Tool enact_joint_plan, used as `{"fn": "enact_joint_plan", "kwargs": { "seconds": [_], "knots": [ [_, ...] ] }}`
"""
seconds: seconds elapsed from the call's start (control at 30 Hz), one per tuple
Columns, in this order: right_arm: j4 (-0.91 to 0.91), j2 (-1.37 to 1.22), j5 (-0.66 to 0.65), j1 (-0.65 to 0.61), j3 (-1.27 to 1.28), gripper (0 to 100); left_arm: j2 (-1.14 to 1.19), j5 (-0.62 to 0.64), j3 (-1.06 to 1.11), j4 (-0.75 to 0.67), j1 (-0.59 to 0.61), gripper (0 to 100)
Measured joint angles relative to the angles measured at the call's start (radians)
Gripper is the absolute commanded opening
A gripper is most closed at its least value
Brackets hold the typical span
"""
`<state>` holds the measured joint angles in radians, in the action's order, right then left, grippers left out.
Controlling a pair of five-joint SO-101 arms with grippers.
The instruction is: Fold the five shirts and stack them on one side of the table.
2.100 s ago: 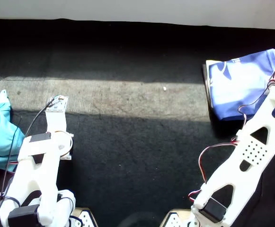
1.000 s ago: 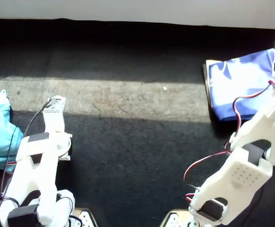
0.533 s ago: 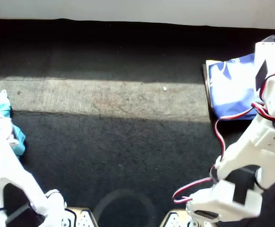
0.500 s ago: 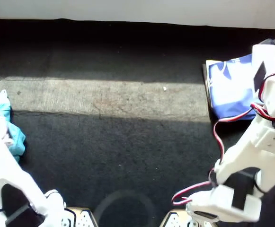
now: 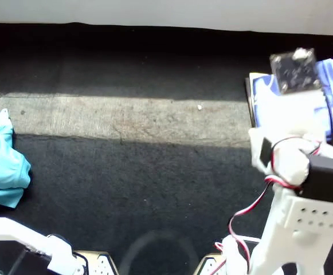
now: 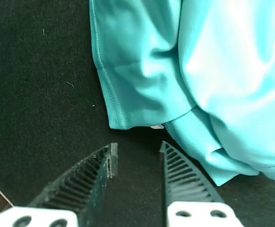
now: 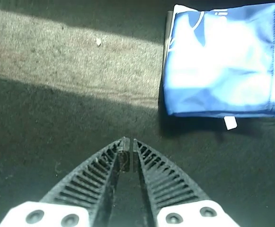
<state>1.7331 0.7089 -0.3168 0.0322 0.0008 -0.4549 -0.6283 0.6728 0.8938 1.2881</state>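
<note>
Teal shirt lies just ahead of your left gripper, jaws apart; your right gripper, closed empty, is well away.

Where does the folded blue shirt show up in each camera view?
High view: blue shirt at the right edge, partly under the right arm.
Right wrist view: blue shirt beyond the shut jaws.
Left wrist view: teal shirt instead.
Shared landmark: white speck on sunlit strip.
</note>
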Motion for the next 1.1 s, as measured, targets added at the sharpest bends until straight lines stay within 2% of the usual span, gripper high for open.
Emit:
{"fn": "enact_joint_plan", "kwargs": {
  "seconds": [0.2,0.33,0.6,0.87,0.93,1.03,1.1],
  "knots": [
    [-0.091,0.164,0.0,0.002,0.287,3.1,0.017,-0.063,0.192,-0.256,-0.002,21],
    [-0.101,0.273,0.0,0.002,0.428,3.1,0.144,-0.066,0.186,-0.371,-0.008,21],
    [-0.157,0.45,0.0,0.0,0.615,3.1,0.555,-0.066,-0.11,-0.364,0.049,21],
    [-0.164,0.532,0.0,0.0,0.713,3.1,0.713,-0.064,-0.305,-0.321,0.051,21],
    [-0.164,0.534,0.0,0.0,0.723,3.1,0.732,-0.064,-0.322,-0.321,0.049,15],
    [-0.164,0.537,0.0,0.0,0.726,3.1,0.736,-0.064,-0.33,-0.296,0.034,0],
    [-0.164,0.537,0.0,0.0,0.726,3.1,0.736,-0.063,-0.331,-0.264,0.018,2]
  ]
}}
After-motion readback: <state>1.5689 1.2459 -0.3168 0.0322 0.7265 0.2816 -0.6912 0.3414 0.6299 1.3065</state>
